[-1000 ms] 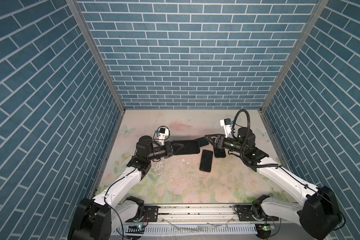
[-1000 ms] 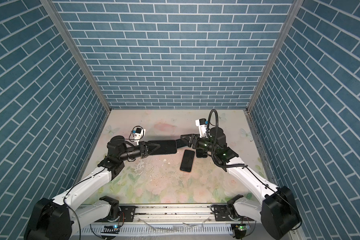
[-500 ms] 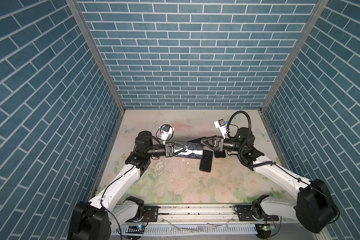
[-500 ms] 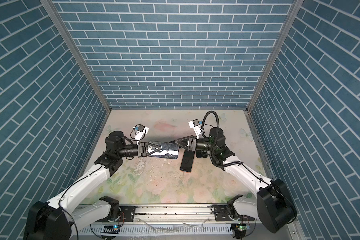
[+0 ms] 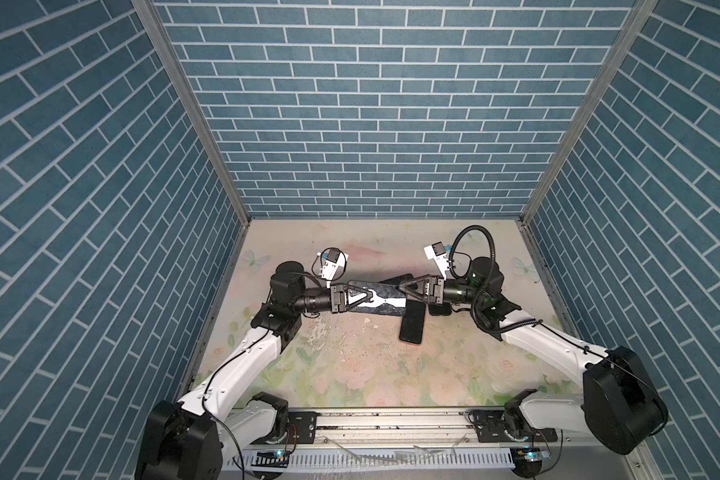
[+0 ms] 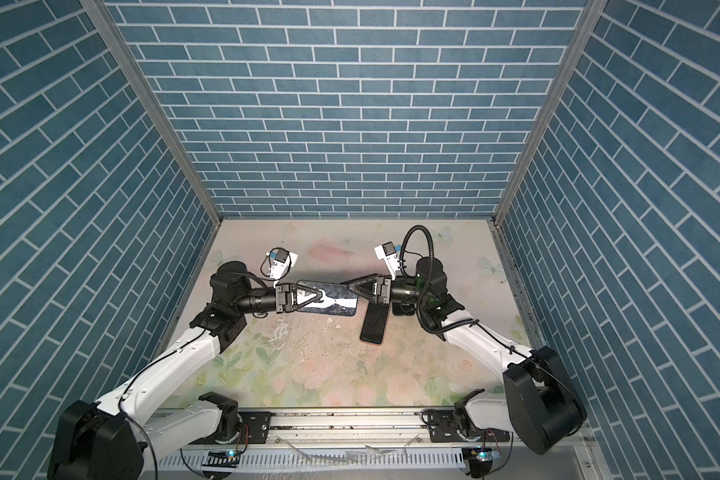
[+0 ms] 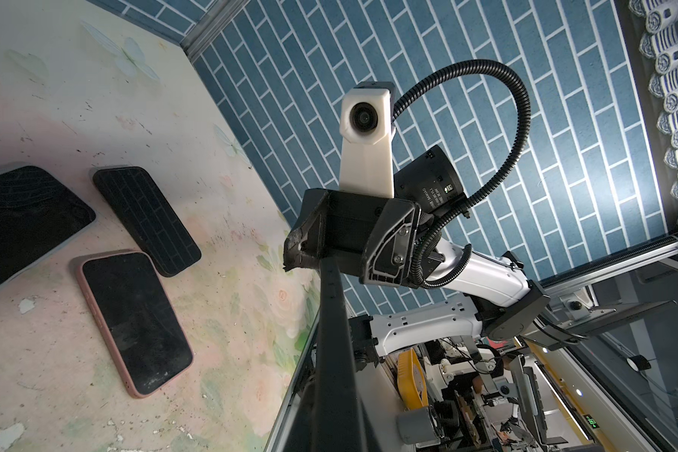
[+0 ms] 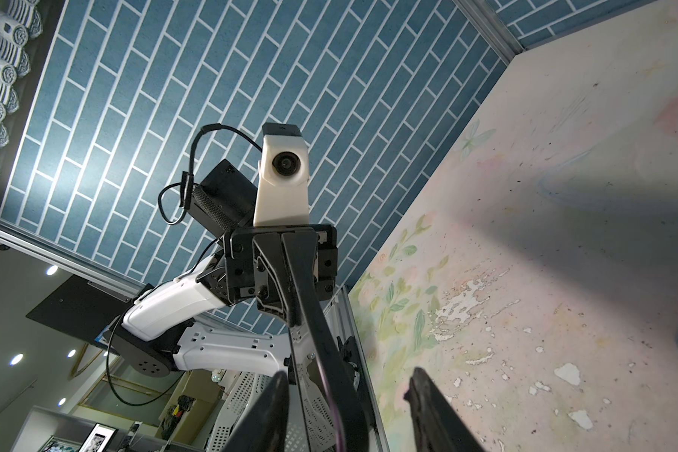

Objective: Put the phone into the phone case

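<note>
A thin dark phone (image 5: pixel 385 301) with a glossy, reflecting face hangs above the table, and my left gripper (image 5: pixel 368 296) is shut on its left end. In the left wrist view the phone (image 7: pixel 331 332) runs edge-on toward the other arm. My right gripper (image 8: pixel 347 377) straddles the phone's free end (image 8: pixel 314 313); its jaws are open with a gap on each side. In both top views the right gripper (image 6: pixel 350 286) meets the phone (image 6: pixel 337 303) mid-table. A pink-rimmed phone case (image 5: pixel 412 326) lies flat on the table just below the right gripper, also seen as the case (image 7: pixel 134 321).
A black glossy slab (image 7: pixel 145 219) lies beside the case, partly under the right arm (image 5: pixel 439 309). Another dark slab (image 7: pixel 20 223) lies behind the held phone. The floral table top (image 5: pixel 350 365) has flaked paint. Blue brick walls enclose three sides.
The left gripper has raised and turned the phone, so its reflecting face now shows from above. The right gripper has moved left onto the phone's free end and its jaws have narrowed.
</note>
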You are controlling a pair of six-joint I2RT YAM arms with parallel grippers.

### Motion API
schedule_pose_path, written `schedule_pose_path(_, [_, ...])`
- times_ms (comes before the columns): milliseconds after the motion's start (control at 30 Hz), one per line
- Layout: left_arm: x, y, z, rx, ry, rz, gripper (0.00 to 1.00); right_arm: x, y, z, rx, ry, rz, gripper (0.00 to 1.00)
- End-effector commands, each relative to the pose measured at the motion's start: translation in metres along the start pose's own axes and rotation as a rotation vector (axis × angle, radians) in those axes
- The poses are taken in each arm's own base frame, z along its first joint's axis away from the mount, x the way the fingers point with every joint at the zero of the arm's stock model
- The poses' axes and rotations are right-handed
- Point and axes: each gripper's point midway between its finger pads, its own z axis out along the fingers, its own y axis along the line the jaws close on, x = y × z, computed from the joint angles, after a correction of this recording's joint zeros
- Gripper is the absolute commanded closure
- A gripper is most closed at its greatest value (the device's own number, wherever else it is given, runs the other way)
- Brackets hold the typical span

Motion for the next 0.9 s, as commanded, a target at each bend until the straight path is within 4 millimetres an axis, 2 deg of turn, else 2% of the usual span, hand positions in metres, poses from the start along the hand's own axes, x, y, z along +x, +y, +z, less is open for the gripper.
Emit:
schedule_pose_path(0, [-0.011, -0.017, 0.000, 0.037, -0.021, 0.075, 1.00, 0.000, 0.012, 0.005, -0.069, 0.009, -0.006, 0.58])
schedule_pose_path(267, [-0.011, -0.012, 0.003, 0.036, -0.022, 0.054, 1.00, -0.003, 0.014, 0.006, -0.078, -0.006, -0.018, 0.83])
schedule_pose_path(567, [-0.009, -0.011, 0.003, 0.037, -0.018, 0.042, 1.00, -0.004, -0.001, 0.004, -0.005, -0.051, -0.064, 0.99])
schedule_pose_path(733, [-0.007, -0.009, 0.003, 0.030, -0.017, 0.031, 1.00, -0.012, -0.005, -0.004, 0.066, -0.120, -0.129, 1.00])
schedule_pose_path(867, [-0.004, -0.006, 0.003, 0.024, -0.014, 0.022, 1.00, -0.017, -0.012, -0.018, 0.204, -0.171, -0.213, 1.00])
